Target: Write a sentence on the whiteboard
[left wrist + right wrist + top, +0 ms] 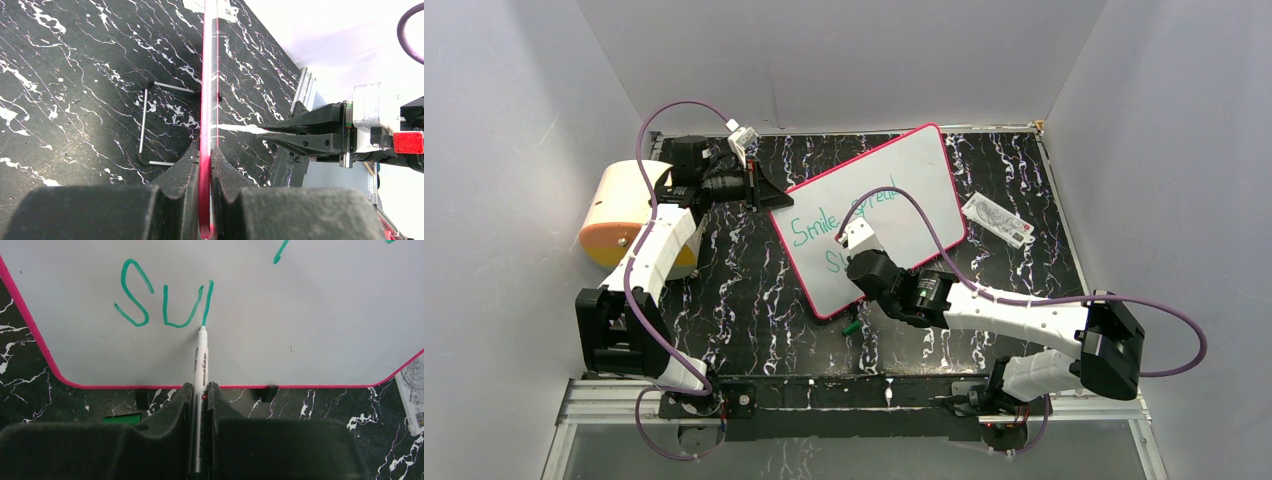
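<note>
A black worktop (744,290) veined with white fills the floor of a booth with plain pale walls (844,60) at the left, far and right edges. The whiteboard (919,160) stands at the middle of the worktop, turned askew, with one corner close to the far edge. It rests on its lower long rim, and a wire stand (142,120) meets its back. A cream and orange roll (619,215) sits at the left edge.

The left end effector (205,155) is clenched on the board's pink rim, at its upper left corner. The right end effector (200,390) sits just in front of the board's lower rim and grips a marker (202,355). The marker's tip touches the white face at the foot of a fresh stroke.

The sentence (816,228) runs in teal: "Smile, spread" above, with "SU" and that one stroke below. A white packet (999,220) lies toward the right edge, apart from the board. A small green piece (851,326) lies just beside the board's near corner.
</note>
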Robot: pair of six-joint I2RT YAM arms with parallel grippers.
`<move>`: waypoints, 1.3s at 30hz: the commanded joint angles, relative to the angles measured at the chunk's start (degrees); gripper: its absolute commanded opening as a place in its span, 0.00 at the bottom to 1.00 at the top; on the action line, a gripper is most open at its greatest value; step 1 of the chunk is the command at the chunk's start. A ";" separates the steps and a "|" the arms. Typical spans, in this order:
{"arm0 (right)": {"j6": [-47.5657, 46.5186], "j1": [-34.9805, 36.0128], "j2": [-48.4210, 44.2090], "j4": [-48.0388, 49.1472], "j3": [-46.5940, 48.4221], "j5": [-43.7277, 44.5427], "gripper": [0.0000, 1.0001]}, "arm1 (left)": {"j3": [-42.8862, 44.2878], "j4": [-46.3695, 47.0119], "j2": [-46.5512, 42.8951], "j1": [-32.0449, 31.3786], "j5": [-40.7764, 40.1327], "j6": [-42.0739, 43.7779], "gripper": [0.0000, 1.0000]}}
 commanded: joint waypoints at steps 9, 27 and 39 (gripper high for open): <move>-1.31 -0.29 -2.09 6.60 0.36 0.58 0.00 | -1.94 -3.39 0.28 -0.97 -2.80 1.92 0.00; -1.94 -0.94 -2.73 7.40 0.13 2.53 0.00 | -1.83 -3.39 0.46 -0.97 -2.68 1.83 0.00; -3.49 -1.67 -1.99 9.84 0.34 2.28 0.00 | -1.95 -3.42 0.45 -0.96 -2.64 1.83 0.00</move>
